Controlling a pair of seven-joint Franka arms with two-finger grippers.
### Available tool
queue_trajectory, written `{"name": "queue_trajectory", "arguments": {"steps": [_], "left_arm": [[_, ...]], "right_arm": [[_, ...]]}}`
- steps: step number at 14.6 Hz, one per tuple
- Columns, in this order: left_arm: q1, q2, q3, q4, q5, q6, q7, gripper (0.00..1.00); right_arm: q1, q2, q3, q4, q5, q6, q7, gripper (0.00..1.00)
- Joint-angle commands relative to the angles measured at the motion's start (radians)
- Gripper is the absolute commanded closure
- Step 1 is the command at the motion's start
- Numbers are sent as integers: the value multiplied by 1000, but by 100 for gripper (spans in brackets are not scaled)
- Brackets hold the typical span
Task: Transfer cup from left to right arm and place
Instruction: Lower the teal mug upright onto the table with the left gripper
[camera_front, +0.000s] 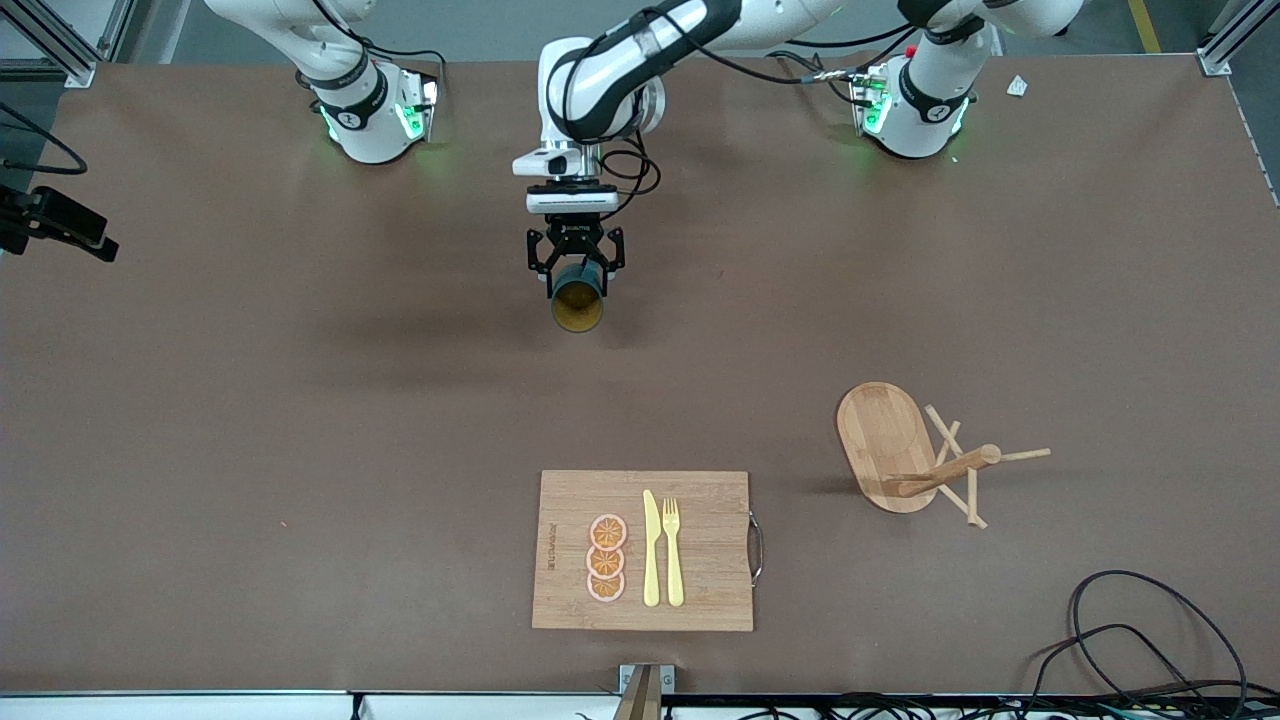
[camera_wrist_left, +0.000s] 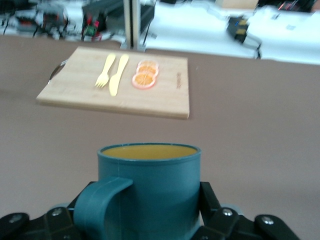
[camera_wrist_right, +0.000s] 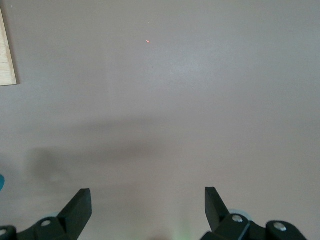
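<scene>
Brown table, full width of front view.

Bamboo cutting board w/ metal handle, well below left jaws in front view, nearer front camera. On it: three orange slices, yellow knife, yellow fork, side by side.

Wooden mug tree, upright on oval base, pegs splayed, toward left arm's end of table, well apart from both jaws.

Left gripper, up in air over bare table mid-width, between bases and board. Jaws closed around cup body, pads pressing either side.

Right gripper, partly in front view at left edge; wrist view looking down on bare tabletop. Jaws spread wide, nothing between; board corner just at edge of that view.

Cup, dark teal mug, ochre inside, gripped low in left jaws. Mouth tilted toward front camera in front view; loop handle showing beside one pad in left wrist view.

Black cables by table corner nearest front camera, left arm's end.
</scene>
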Motion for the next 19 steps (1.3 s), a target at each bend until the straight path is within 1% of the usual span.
{"name": "queue_trajectory", "arguments": {"steps": [1, 4, 6, 8, 10, 12, 14, 15, 16, 17, 18, 19], "left_arm": [[-17, 54, 7, 17, 182, -67, -72, 53], [-37, 114, 7, 17, 317, -165, -93, 55], [-49, 170, 7, 20, 409, -246, -122, 58], [-77, 223, 10, 20, 466, -311, -165, 59], [-114, 267, 68, 22, 540, -366, -223, 59], [-175, 290, 131, 24, 549, -373, -276, 59], [-233, 313, 200, 25, 548, -377, -280, 58], [-247, 329, 206, 27, 545, -377, -280, 57], [-250, 333, 206, 39, 540, -379, -280, 48], [-252, 329, 206, 45, 531, -379, -279, 19], [-253, 323, 203, 45, 526, -379, -271, 0], [-255, 318, 194, 45, 499, -380, -268, 0]], "right_arm": [[-6, -22, 1, -19, 6, 0, -15, 0], [-6, -21, 1, -19, 6, 0, -15, 0], [-8, -21, 1, -20, 6, 0, -15, 0], [-8, -21, 1, -20, 6, 0, -16, 0], [-8, -21, -1, -20, 6, -1, -15, 0], [-8, -21, -1, -20, 6, -1, -15, 0], [-8, -21, -1, -20, 6, -1, -15, 0], [-6, -21, -1, -20, 6, -1, -16, 0], [-6, -21, -1, -20, 6, -1, -15, 0], [-6, -21, -1, -20, 6, -1, -15, 0], [-6, -21, -1, -22, 6, -3, -16, 0], [-6, -21, -1, -20, 6, -4, -16, 0]]}}
